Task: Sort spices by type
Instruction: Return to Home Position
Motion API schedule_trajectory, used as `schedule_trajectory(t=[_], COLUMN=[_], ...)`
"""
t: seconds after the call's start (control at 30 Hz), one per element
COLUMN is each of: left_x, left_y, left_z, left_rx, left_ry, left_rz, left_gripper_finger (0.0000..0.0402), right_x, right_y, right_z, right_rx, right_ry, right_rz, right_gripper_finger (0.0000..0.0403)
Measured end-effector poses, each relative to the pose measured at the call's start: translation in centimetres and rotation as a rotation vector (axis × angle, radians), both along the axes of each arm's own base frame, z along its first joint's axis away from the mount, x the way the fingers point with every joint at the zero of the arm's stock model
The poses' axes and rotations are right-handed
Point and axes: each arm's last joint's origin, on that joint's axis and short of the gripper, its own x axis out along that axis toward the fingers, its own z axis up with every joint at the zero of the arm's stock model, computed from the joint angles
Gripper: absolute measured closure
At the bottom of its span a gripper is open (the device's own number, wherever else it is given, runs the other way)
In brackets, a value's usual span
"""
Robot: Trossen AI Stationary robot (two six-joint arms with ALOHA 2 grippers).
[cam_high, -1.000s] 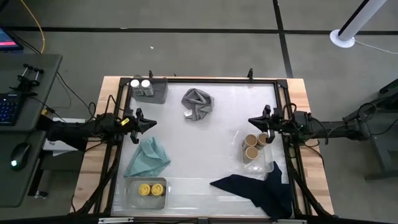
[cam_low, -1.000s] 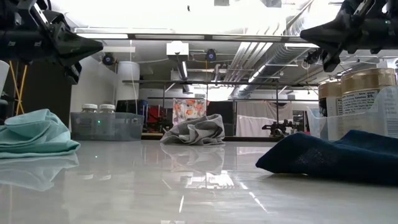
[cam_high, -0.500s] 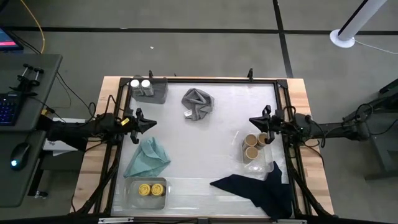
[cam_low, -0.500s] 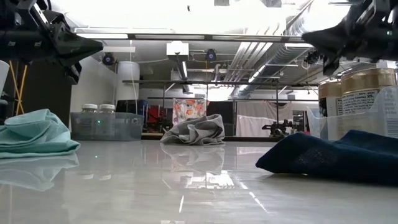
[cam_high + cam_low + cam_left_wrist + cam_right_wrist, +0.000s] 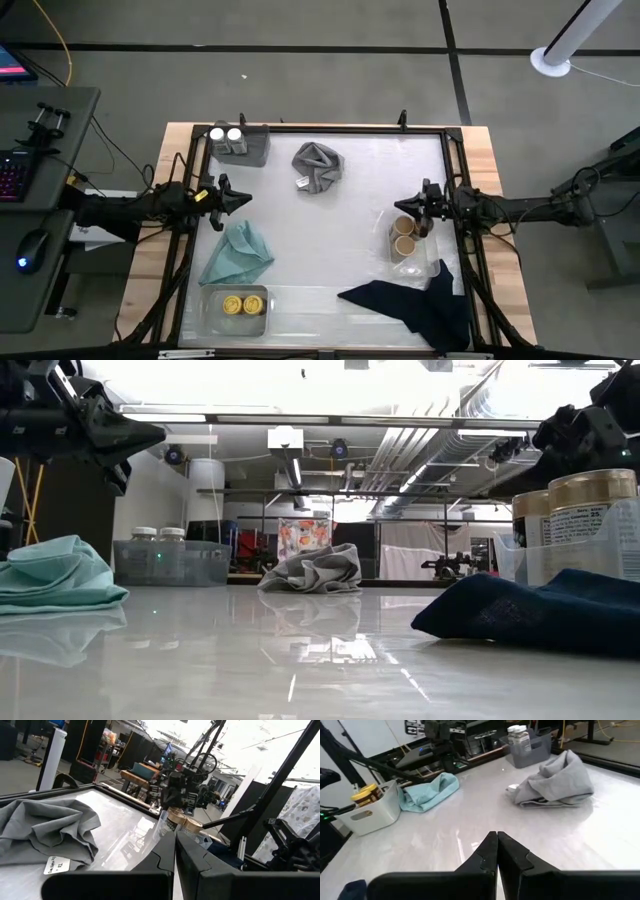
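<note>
Tan-topped jars point(image 5: 404, 236) point(image 5: 584, 510) stand in a clear tray point(image 5: 417, 264) at the table's right side. Two white-capped jars point(image 5: 227, 135) point(image 5: 518, 733) stand in a grey tray point(image 5: 252, 148) at the far left corner. Two yellow-capped jars point(image 5: 236, 304) point(image 5: 364, 795) sit in a tray point(image 5: 258, 293) at the near left. My right gripper point(image 5: 400, 206) point(image 5: 497, 839) is shut and hovers over the far end of the clear tray, above the tan tops. My left gripper point(image 5: 243, 199) point(image 5: 175, 845) is shut and hangs in the air at the left edge, above the teal cloth.
A crumpled grey cloth point(image 5: 318, 166) with a white tag lies at the far middle. A teal cloth point(image 5: 238, 252) lies at the left, between the two left trays. A navy cloth point(image 5: 410, 305) lies at the near right, beside the clear tray. The table's middle is bare.
My right gripper has moved almost straight down. It stays shut. The left arm and all jars have kept still.
</note>
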Motion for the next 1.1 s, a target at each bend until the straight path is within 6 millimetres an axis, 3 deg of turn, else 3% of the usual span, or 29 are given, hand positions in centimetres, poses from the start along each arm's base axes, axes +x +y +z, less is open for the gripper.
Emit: schedule_trajectory(t=[1.1], left_x=[0.00], left_y=[0.00], left_z=[-0.03], left_rx=[0.000], left_ry=[0.003], left_rz=[0.000], left_gripper_finger=[0.0401], right_x=[-0.05], right_y=[0.02], right_z=[-0.25], right_rx=[0.002], right_ry=[0.024], right_rz=[0.006], right_gripper_finger=[0.0403])
